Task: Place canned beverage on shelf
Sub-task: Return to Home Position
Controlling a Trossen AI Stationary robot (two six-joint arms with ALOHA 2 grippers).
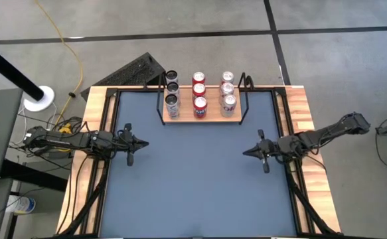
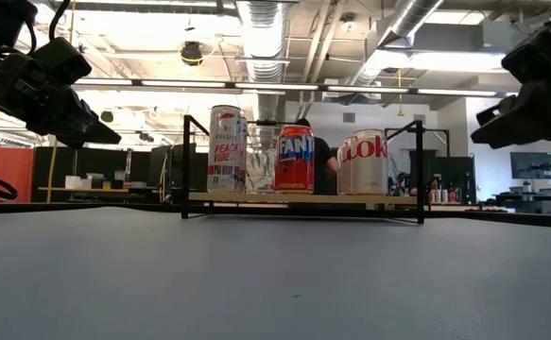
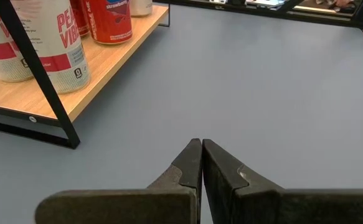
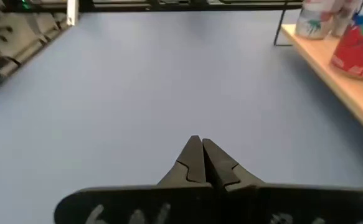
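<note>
Canned beverages (image 1: 199,90), nine upright aluminium cans, stand three deep in three columns on the small rectangular light-wood shelf (image 1: 214,114) with its thin black wire frame. The shelf sits against the table's far edge, centred between the two arms. The white-pink cans (image 2: 226,149) are on the left arm's side, the red cans (image 2: 295,159) in the middle and the red-silver cans (image 2: 363,162) on the right arm's side.

The shelf rests on the flat blue-grey table surface (image 1: 200,186), which is bordered by a light-wood rim (image 1: 301,116). The left gripper (image 3: 201,144) hovers above the mat near the left edge, fingers pressed together on nothing. The right gripper (image 4: 200,142) mirrors it near the right edge, likewise clenched and empty. Both are well apart from the shelf.

Around the table lies a grey concrete floor (image 1: 326,53) crossed by a yellow cable (image 1: 81,73). Behind the shelf, the low view shows silver ceiling ducts (image 2: 266,28) and strip lights (image 2: 152,83).
</note>
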